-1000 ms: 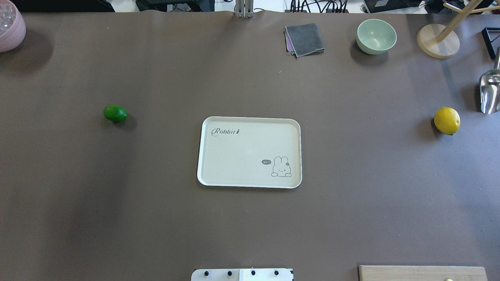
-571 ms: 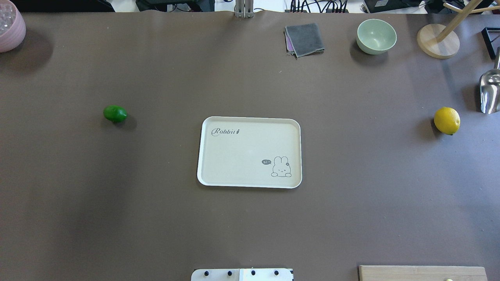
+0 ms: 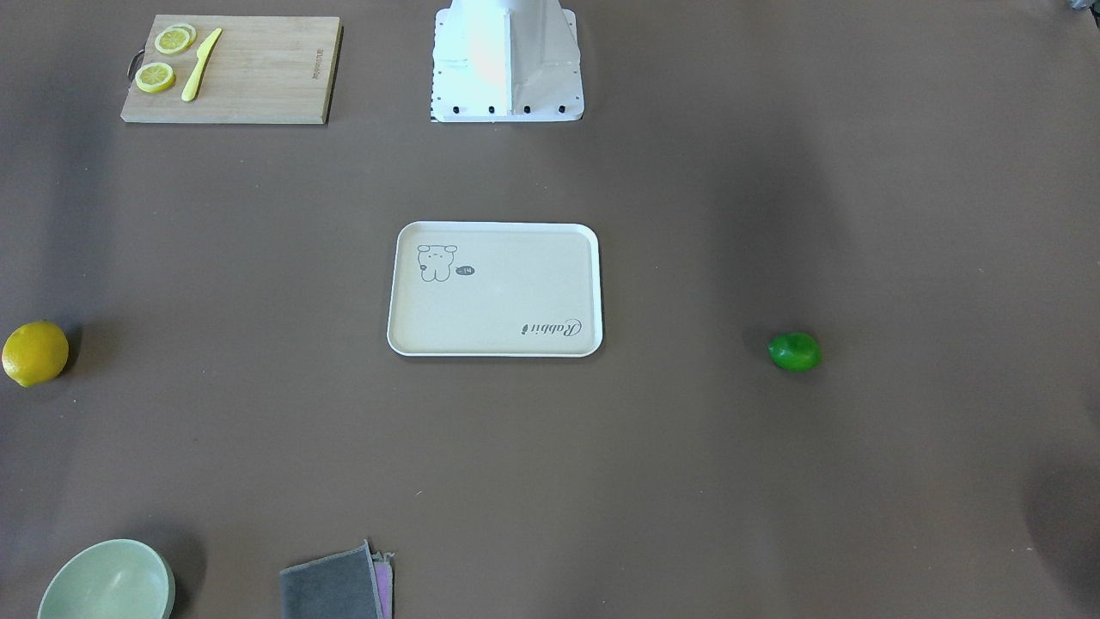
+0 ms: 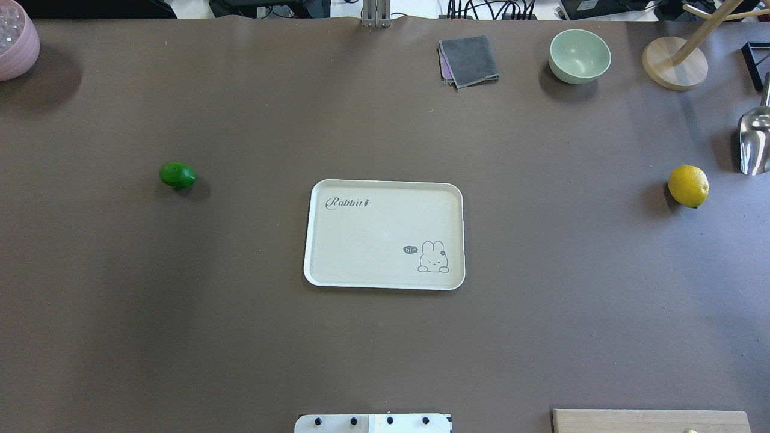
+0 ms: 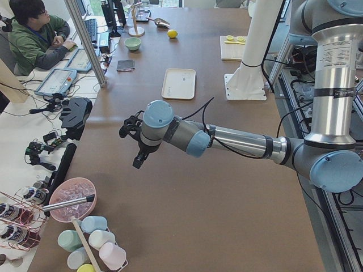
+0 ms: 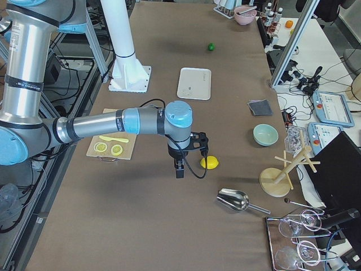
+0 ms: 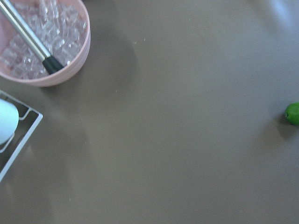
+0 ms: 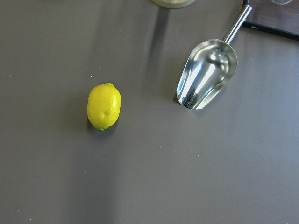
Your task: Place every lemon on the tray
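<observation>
Lemons are lying on the table (image 4: 240,337), 2 of them, each well apart from the tray (image 4: 373,240) sitting between them. The yellow lemon (image 6: 210,162) is resting near my right gripper (image 6: 179,169), while the green lemon (image 7: 293,113) is sitting far off from my left gripper (image 5: 136,160), showing at the edge of its wrist view. I am seeing both grippers only from the side cameras, and they are both wide open.

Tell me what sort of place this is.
Probably a robotics lab staged as a kitchen bench: the left arm reaches over the table, an operator sits beside it near a control pendant, and props like the tray and cutting board are laid out.
</observation>
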{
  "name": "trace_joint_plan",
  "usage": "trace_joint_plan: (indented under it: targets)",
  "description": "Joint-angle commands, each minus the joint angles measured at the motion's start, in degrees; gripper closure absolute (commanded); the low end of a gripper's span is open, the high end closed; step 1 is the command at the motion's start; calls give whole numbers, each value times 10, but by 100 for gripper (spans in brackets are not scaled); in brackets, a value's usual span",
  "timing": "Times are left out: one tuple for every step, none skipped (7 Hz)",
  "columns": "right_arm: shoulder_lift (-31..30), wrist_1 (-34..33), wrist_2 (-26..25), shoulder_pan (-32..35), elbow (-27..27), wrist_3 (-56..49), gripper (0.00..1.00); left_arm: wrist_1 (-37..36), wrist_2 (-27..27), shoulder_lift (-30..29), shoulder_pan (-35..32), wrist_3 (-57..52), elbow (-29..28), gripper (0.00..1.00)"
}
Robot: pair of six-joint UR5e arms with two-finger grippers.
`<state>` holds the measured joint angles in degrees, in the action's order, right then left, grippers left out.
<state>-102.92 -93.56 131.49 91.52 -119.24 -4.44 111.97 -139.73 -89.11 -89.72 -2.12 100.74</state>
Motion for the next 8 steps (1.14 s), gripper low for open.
trace_joint_plan:
  targets:
    - [-5, 11, 2, 8, 3, 14, 0, 60, -29, -11, 1, 0, -10, 1]
    - [-3, 12, 2, 8, 2, 14, 0, 68, -32, -20, 2, 9, -13, 1]
    - [2, 11, 3, 8, -4, 21, 0, 89, -34, -21, 6, 50, -13, 1]
    - [12, 12, 4, 7, -4, 49, 0, 135, -28, -24, 44, 94, -14, 1]
    - [17, 12, 5, 3, -1, 81, 0, 136, -14, -66, 136, 124, -27, 1]
    - [18, 12, 5, -4, 1, 86, 0, 141, 40, -101, 196, 137, -49, 1]
    - [18, 12, 10, -9, 1, 88, 0, 146, 131, -111, 251, 135, -51, 1]
    - [18, 26, 11, -19, 0, 88, 0, 153, 200, -137, 317, 133, -70, 1]
